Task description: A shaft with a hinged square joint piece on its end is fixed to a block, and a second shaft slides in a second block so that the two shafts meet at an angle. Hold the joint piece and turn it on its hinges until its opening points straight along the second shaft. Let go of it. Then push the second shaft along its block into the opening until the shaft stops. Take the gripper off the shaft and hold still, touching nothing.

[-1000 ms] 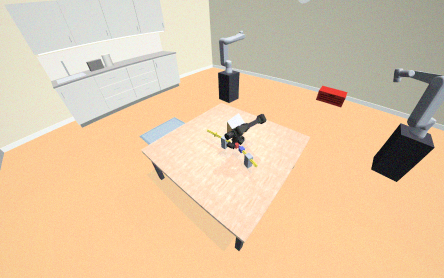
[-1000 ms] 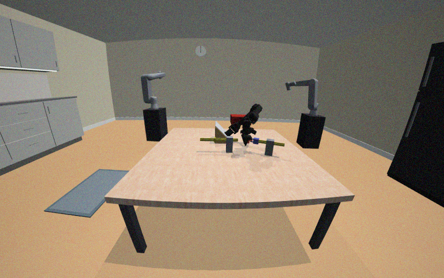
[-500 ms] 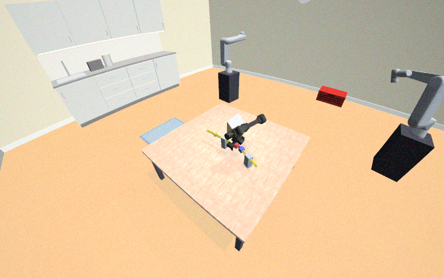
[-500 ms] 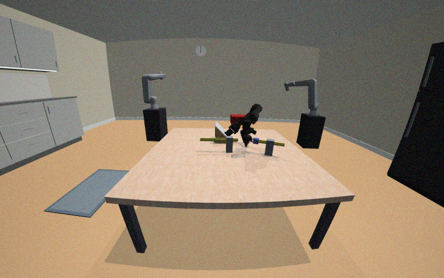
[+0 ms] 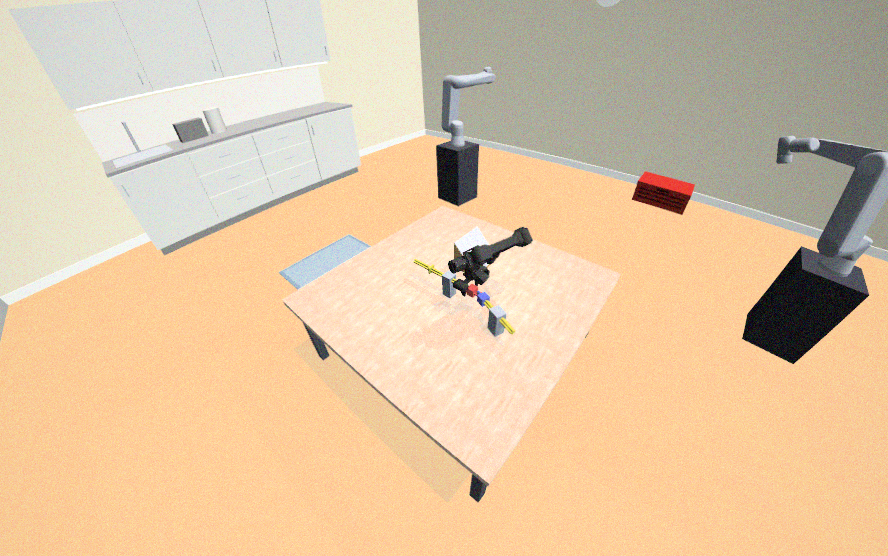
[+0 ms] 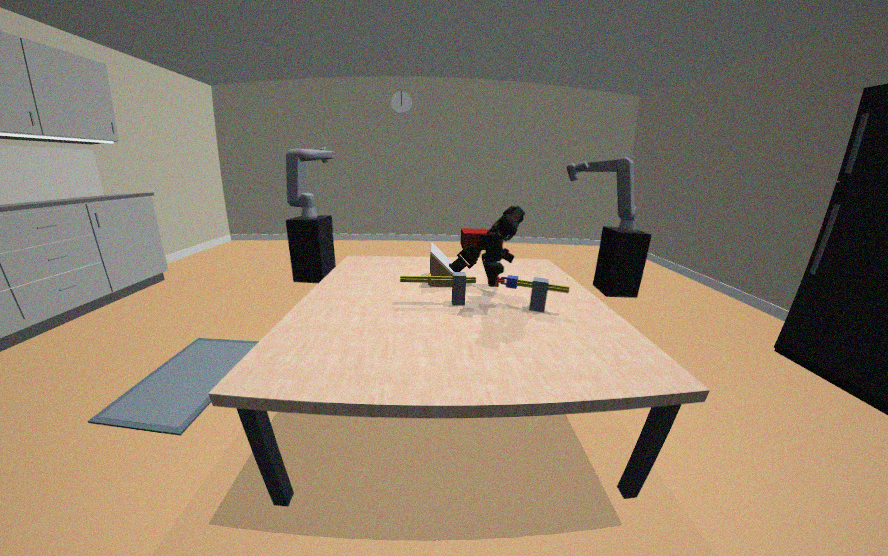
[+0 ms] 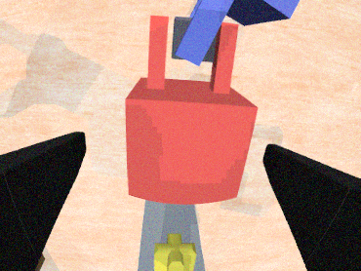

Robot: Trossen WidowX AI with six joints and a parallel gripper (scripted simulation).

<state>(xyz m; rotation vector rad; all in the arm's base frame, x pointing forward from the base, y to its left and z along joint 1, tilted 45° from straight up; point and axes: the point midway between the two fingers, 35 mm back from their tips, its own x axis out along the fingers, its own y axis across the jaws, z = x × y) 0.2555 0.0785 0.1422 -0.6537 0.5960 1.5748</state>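
Observation:
The red square joint piece hangs by two prongs from a grey cross on the blue yoke of the fixed shaft, which sits in a grey block. The second yellow shaft lies in the other grey block, its tip just short of the red piece. My gripper is open, a finger on each side of the red piece with a gap to it.
The table carries the arm's white wedge base behind the blocks. Two grey arms on black pedestals and a red box stand on the floor, off the table.

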